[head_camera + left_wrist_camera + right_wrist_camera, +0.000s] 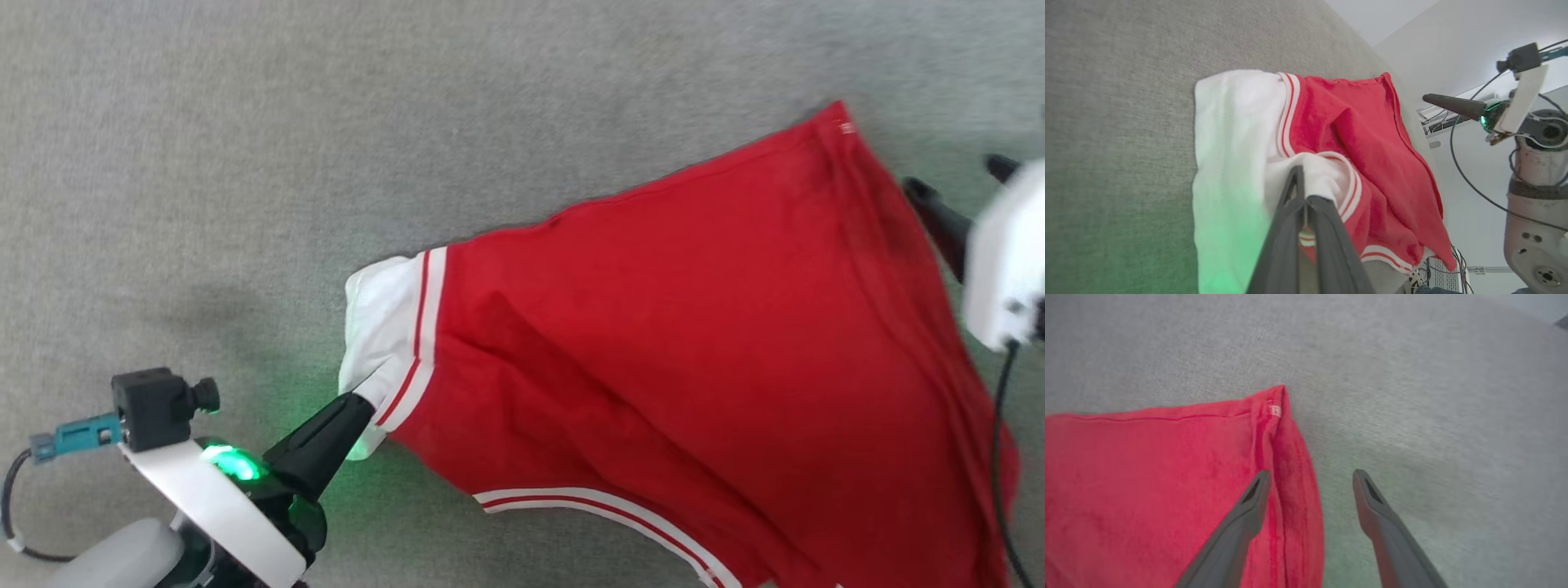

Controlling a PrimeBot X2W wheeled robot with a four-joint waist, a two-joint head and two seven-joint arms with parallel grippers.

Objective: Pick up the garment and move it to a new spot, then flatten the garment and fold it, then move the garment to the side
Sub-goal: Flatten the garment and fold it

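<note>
- I'm seeing the garment (pixel 694 327) showing as soft, matt cloth, lightly creased, across the centre and right of the head frame.
- The grey surface (pixel 245 122) at upper left is looking matt, felt-like and finely rough.
- At lower left, the left gripper (pixel 365 398) is showing dark, matt, plastic-looking fingers (pixel 322 445).
- The white bracket (pixel 220 514) is looking smooth.

Pinches the shirt (pixel 653 327) sleeve with the left gripper (pixel 363 402) at lower left, fingers pressed together. Holds the right gripper (pixel 959 181) at the right edge, fingers spread.
</note>
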